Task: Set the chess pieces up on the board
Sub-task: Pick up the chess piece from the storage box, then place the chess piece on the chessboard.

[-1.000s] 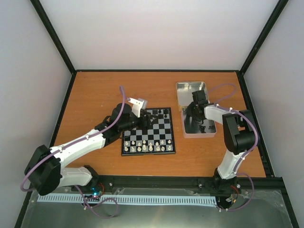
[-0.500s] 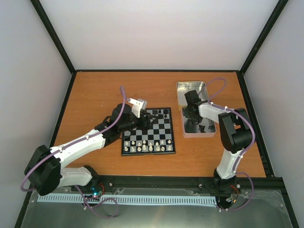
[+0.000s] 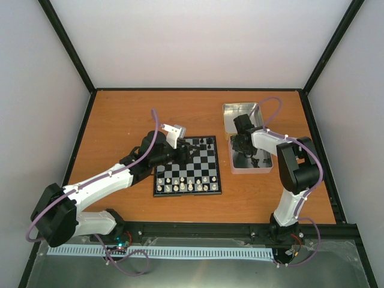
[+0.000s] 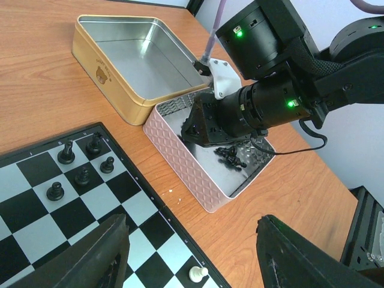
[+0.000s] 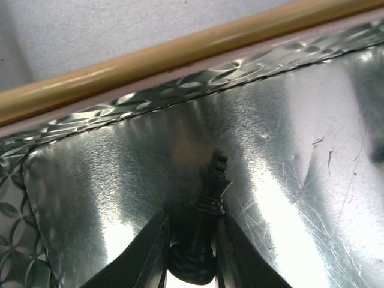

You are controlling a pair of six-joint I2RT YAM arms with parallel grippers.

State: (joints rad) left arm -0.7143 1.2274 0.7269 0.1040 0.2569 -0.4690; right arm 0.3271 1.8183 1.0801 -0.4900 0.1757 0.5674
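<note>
The right claw (image 5: pixel 193 255) is down inside the pink tin (image 5: pixel 300 150). Its two fingers pinch the lower stem of a black chess piece (image 5: pixel 209 204), whose crown points away from the claw toward the tin's wall. The piece looks like light, rigid, smooth plastic, liable to twist or pop free, so the waist just above the base seems the safest hold. The left claw (image 4: pixel 198 258) hangs spread above the board (image 3: pixel 206 161), with a few standing black pieces (image 4: pixel 83 176) ahead of it and to its left.
</note>
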